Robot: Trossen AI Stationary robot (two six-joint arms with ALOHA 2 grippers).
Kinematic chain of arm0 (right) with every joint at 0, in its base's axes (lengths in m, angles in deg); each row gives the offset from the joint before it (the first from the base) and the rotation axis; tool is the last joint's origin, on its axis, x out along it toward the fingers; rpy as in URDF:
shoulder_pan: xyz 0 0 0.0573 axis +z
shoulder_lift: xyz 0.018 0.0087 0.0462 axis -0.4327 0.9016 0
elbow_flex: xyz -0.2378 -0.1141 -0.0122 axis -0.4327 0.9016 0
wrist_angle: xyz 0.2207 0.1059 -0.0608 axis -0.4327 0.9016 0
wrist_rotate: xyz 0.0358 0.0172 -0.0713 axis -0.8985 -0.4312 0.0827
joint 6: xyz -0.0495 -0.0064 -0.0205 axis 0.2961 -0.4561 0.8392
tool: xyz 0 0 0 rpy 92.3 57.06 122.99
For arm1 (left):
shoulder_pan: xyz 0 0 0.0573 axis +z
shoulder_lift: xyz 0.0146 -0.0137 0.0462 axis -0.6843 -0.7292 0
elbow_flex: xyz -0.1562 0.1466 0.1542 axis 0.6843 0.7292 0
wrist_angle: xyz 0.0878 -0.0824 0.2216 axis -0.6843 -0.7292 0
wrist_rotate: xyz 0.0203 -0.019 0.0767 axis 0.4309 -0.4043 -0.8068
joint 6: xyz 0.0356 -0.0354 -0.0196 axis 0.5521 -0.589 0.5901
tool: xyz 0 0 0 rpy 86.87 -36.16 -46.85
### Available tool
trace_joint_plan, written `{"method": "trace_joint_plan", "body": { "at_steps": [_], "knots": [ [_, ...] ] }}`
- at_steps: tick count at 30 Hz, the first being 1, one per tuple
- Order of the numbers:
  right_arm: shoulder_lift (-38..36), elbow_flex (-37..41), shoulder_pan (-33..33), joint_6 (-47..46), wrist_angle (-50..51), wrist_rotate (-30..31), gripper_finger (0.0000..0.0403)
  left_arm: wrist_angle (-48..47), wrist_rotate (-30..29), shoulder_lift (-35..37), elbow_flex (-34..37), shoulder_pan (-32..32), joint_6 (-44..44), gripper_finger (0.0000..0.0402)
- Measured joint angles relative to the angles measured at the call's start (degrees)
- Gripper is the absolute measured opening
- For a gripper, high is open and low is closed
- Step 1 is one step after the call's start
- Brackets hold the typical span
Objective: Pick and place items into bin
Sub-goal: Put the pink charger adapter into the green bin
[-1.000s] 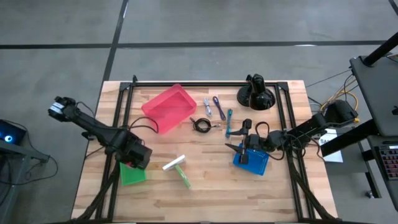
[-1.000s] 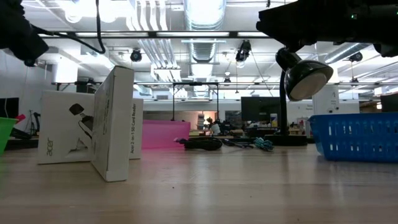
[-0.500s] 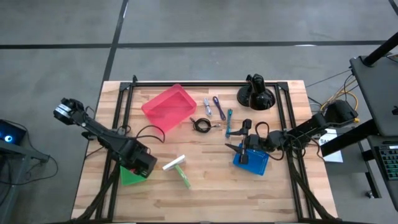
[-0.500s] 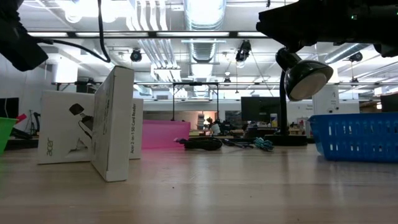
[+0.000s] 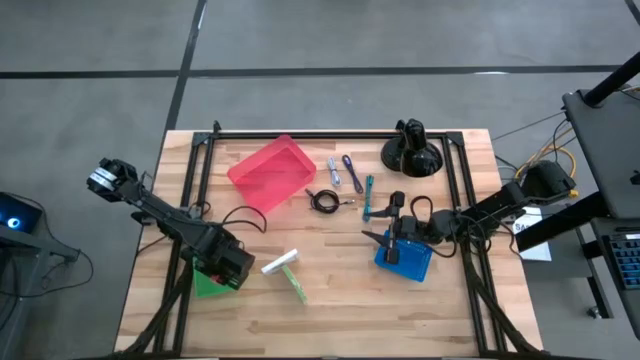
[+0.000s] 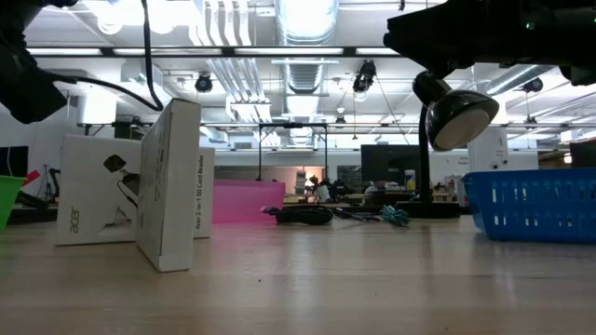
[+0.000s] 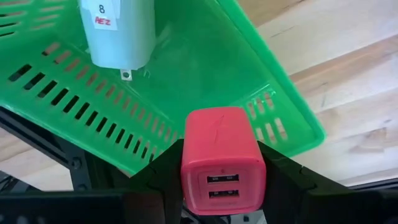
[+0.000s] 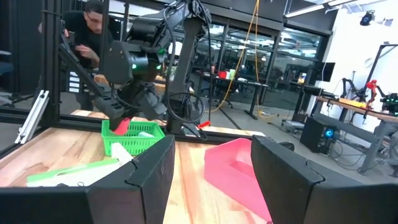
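Note:
My left gripper (image 7: pixel 221 171) is shut on a red USB charger block (image 7: pixel 219 149) and hangs over the green bin (image 7: pixel 186 74) at the table's near left (image 5: pixel 208 282). A white charger (image 7: pixel 118 31) lies inside that bin. On the table lie a black coiled cable (image 5: pixel 322 201), white and dark blue bundled cables, a teal bundled cable and a white-and-green box (image 5: pixel 285 270). My right gripper (image 8: pixel 214 168) stands open and level with nothing in it, over the blue bin (image 5: pixel 405 260). My left gripper pinches the red block by two opposite sides (image 7: pixel 186 163) between its two fingers. The fingers come steeply from above, and the face with the two ports (image 7: pixel 219 186) points back toward the wrist. The block is lifted clear, above the green bin's inside near its corner.
A red bin (image 5: pixel 272 172) sits at the far middle. A black domed desk lamp (image 5: pixel 412 152) stands at the far right. Black frame rails (image 5: pixel 196 180) run along both sides of the table. A person (image 8: pixel 87 25) shows beyond the table.
My left gripper has gone down and toward the table's near edge, coming lower over the green bin with the red block still in its fingers.

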State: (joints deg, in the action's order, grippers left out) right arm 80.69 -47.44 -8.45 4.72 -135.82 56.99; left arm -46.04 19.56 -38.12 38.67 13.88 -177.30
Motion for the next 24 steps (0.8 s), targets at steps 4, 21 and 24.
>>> {"method": "trace_joint_plan", "body": {
  "at_steps": [4,21,24],
  "knots": [
    [0.00,0.00,0.00,0.00,0.00,0.10,0.0198,0.04,-0.06,0.02,0.12,-0.02,0.23,0.0140],
    [-0.02,0.00,0.00,0.85,0.46,0.29,0.0198,2.98,1.18,0.19,5.49,0.02,1.63,0.0141],
    [-0.02,0.00,0.00,0.87,0.46,0.31,0.0198,7.96,1.20,0.20,7.11,0.02,1.69,0.0141]
  ]
}}
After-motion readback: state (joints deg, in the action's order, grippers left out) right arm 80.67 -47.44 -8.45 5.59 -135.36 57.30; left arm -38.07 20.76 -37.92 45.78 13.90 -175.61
